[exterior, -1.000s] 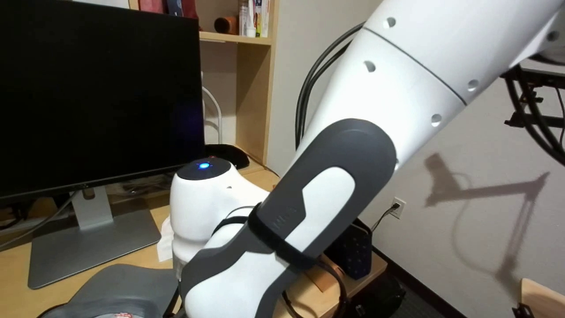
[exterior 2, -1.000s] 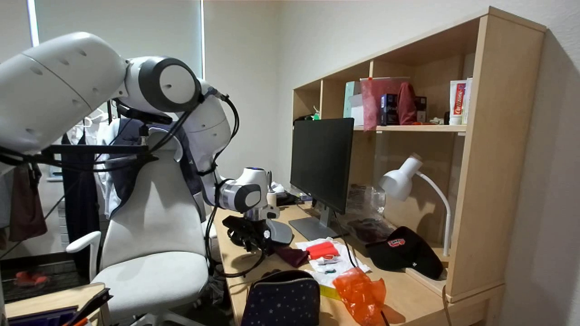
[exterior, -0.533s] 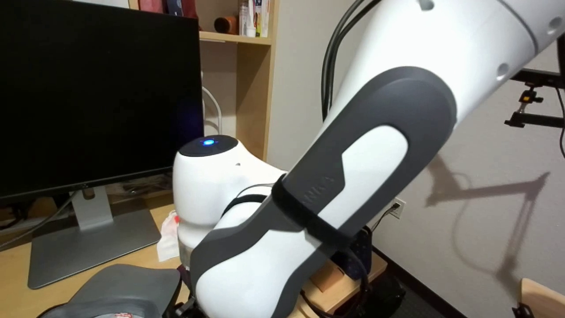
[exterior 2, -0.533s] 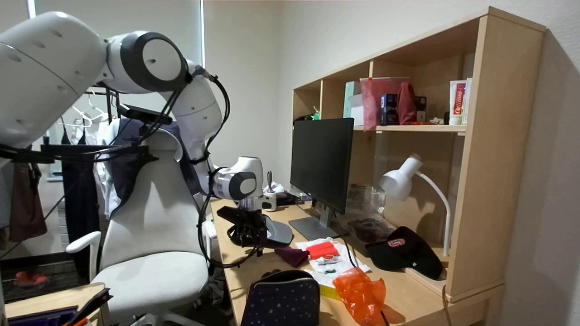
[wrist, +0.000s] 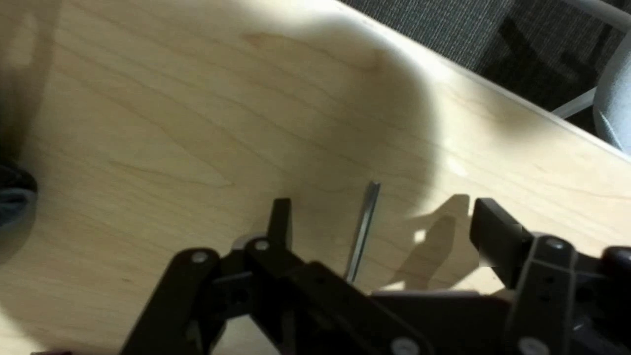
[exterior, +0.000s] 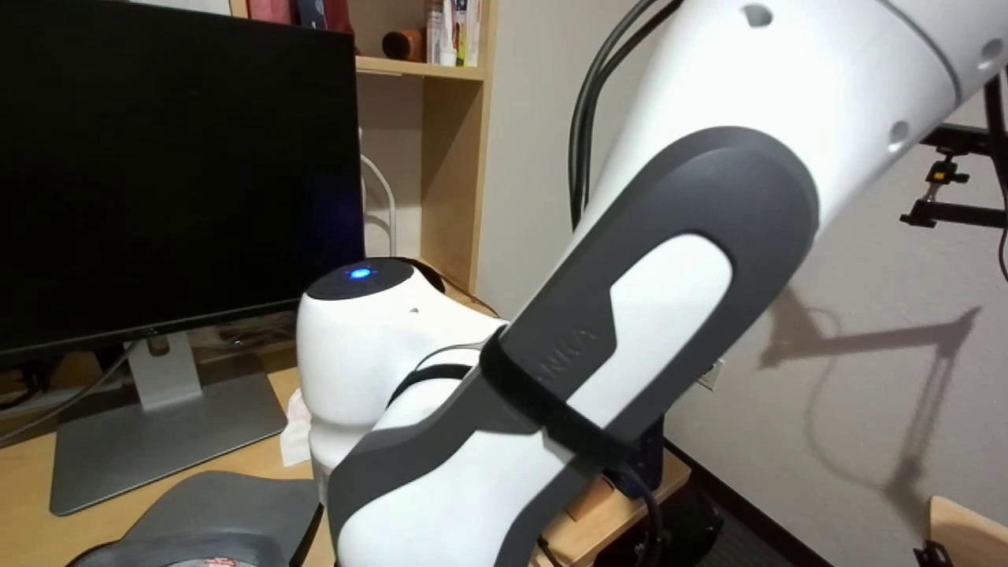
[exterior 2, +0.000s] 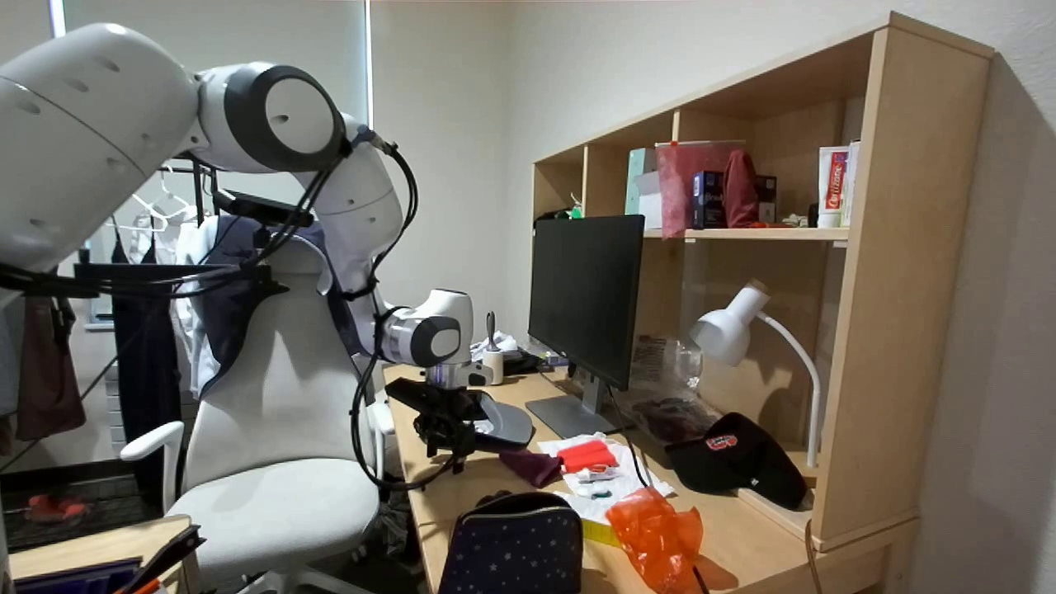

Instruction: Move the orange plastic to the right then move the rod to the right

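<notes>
The rod, thin and metallic, lies on the desk in the wrist view. My gripper is open above the desk. Its two black fingers are apart, with the rod between them in the picture and nothing held. In an exterior view the gripper hangs low over the desk near its chair-side edge; the rod cannot be made out there. The orange plastic, translucent, glossy and crumpled-looking, sits on the desk at the near right, well away from the gripper. It does not show in the wrist view.
A dark starry pouch stands at the desk's near edge. A purple cloth and a red packet lie beside the gripper. The monitor, black cap and chair flank the arm. The desk edge shows in the wrist view.
The arm has risen, then dipped slightly. The gripper has shifted toward the desk's chair-side edge. The orange plastic and the other desk items have not moved.
</notes>
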`<action>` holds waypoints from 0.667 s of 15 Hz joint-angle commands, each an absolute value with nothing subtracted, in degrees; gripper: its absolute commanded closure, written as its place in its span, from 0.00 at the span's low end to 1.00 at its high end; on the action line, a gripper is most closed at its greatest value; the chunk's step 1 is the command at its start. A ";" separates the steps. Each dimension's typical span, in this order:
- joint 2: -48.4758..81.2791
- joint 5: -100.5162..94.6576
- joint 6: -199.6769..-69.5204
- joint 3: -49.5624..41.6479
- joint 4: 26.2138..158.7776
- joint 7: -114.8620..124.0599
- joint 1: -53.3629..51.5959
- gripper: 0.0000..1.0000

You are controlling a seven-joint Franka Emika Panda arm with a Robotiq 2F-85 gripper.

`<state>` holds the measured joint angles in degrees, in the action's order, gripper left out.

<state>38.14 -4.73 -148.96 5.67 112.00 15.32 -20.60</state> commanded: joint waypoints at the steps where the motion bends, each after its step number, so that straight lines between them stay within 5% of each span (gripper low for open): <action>1: 38.26 -3.05 -149.48 7.32 112.64 12.23 -18.55 0.38; 9: 38.98 -2.86 -149.57 8.50 111.95 9.65 -16.89 0.90; 10: 39.03 -2.95 -149.32 8.56 111.66 9.40 -16.87 0.91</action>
